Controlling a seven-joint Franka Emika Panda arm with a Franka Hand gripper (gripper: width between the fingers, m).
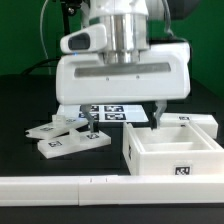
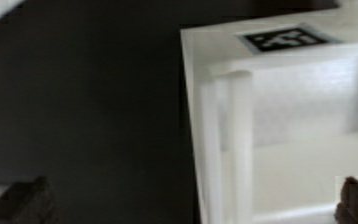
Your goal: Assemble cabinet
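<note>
Hovering with fingers (image 2: 16, 202) spread wide, clasping nothing, over a side wall of the large white plastic cabinet box (image 1: 172, 150), near on the dark counter (image 1: 20, 110) at the exterior view's right. Likely lined up to straddle that wall. Further left, apart, flat white panels (image 1: 65, 137) for later fitting.

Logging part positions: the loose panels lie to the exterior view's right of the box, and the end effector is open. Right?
No: the exterior view shows the panels on its left of the box, not its right. The end effector is indeed open.
</note>
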